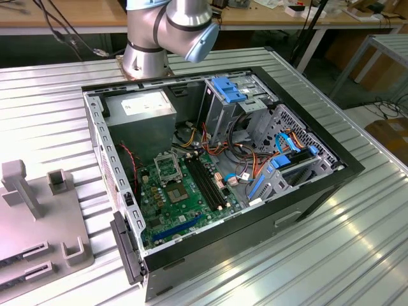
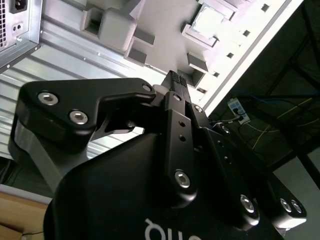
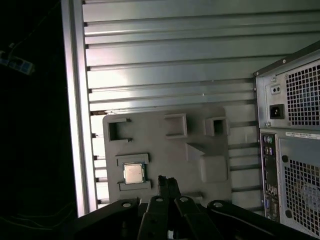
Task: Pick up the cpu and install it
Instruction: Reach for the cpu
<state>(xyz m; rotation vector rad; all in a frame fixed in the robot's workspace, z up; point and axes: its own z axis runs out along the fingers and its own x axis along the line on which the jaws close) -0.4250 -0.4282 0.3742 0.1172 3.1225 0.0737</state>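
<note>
- While the black jaws sit pressed together, empty, the small flat silver-grey square cpu (image 3: 134,173) lies in a recess of the grey moulded tray (image 3: 150,131).
- Likely light, stiff, fragile: grip opposite edges.

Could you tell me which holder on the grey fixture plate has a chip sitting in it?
The framed holder nearest the gripper in the first wrist view: it holds the cpu, silver face up; the other holders are bare.
</note>
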